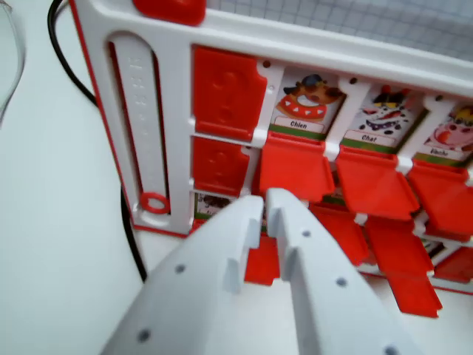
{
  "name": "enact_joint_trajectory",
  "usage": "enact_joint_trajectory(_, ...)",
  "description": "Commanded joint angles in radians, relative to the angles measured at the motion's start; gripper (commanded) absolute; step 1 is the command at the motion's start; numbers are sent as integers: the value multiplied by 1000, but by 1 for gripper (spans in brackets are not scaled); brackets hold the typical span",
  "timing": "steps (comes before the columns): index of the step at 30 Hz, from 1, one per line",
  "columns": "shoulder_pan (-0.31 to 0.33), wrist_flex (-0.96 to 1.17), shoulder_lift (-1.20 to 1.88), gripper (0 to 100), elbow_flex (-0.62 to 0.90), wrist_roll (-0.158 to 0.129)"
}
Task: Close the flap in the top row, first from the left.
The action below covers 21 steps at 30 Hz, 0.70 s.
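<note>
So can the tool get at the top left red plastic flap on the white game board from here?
Probably yes: the white tool sits low, nothing between it and that red flap, which already looks shut.

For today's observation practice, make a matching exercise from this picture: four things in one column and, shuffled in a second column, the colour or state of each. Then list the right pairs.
Things
1. dog card
2. top-left flap
3. cable
4. gripper

States
A. black, running behind the board
B. white, fingers nearly together
C. uncovered, labelled Chien
D. red, shut over its picture

Pairs: 1-C, 2-D, 3-A, 4-B
</note>
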Motion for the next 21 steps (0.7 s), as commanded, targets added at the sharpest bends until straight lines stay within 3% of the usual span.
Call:
enact_joint_trajectory(1, 2, 51, 250, 0, 38, 15)
enact_joint_trajectory(8, -2, 118, 545, 0, 259, 28)
enact_joint_trajectory(21, 175, 224, 1054, 0, 640, -38)
